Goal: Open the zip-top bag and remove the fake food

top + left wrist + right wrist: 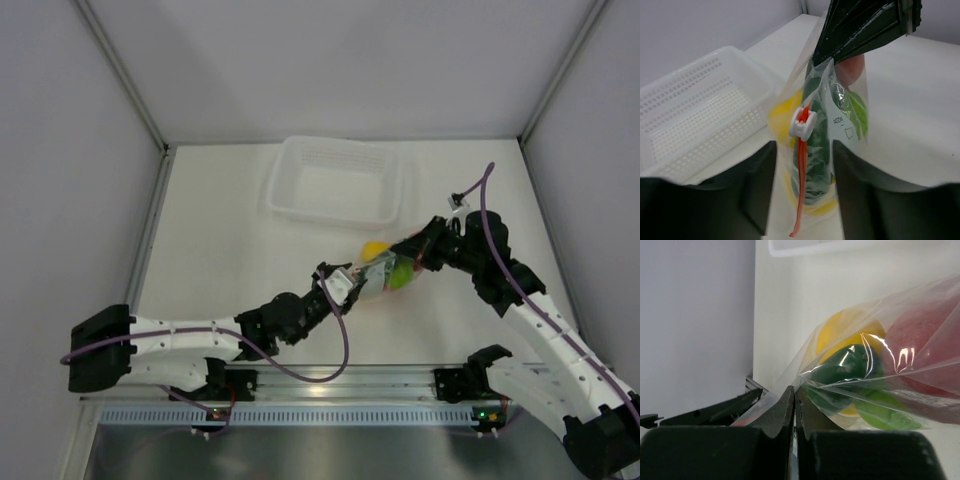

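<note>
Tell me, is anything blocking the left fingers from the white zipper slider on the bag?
Nothing visible is. The white slider sits just ahead of the gap between the left fingers, on the zip-top bag the right fingers pinch.

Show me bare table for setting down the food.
Widest bare table lies left of the basket, beyond the left arm. A smaller patch sits between both arms up front. Crowded around the zip-top bag, between left gripper and right gripper.

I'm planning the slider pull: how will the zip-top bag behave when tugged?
Probably floppy: the zip-top bag hangs creased from the right gripper, sagging around its fake food. The glossy film may slip. Contents likely make it swing, so the slider may drag the bag along.
</note>
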